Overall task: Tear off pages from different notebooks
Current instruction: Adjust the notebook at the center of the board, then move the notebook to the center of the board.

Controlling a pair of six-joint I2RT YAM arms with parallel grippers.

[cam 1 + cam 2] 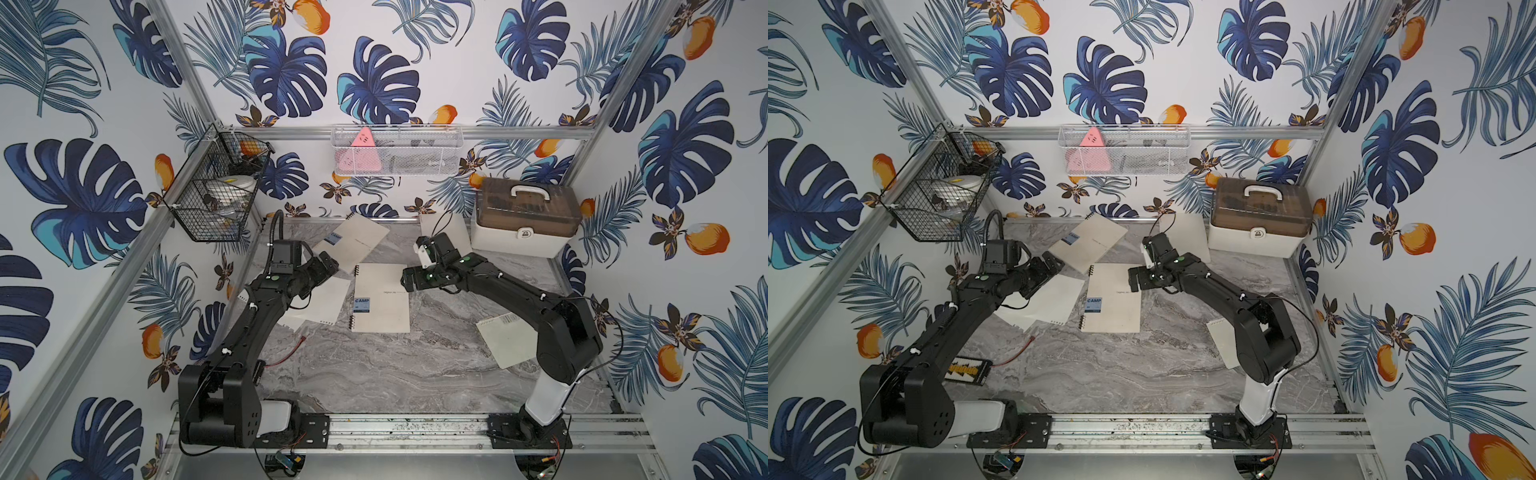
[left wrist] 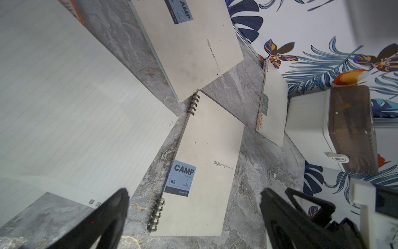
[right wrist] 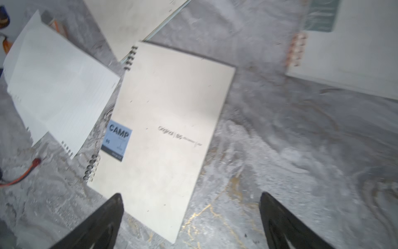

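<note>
Lower right of a top view, by right arm: pale sheet [image 1: 505,343], page or cover, cannot tell.
Mid-frame left: loose pages [image 1: 320,301] flat on desk [image 1: 374,374]; some tearing likely done.
Centre: closed CAMP notebook [image 1: 381,297]; left pincer [image 2: 193,194] and right pincer [image 3: 190,196] flank it, both spread, holding nothing.
Farther: second CAMP notebook [image 1: 353,241] and teal-label notebook [image 2: 273,107] beside white box [image 1: 523,237], both closed.
Next tear not begun.

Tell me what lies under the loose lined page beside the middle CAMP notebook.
A second white sheet sticks out from under the lined page, both on the marble table. The upper page covers most of it, so anything else beneath cannot be seen.
</note>
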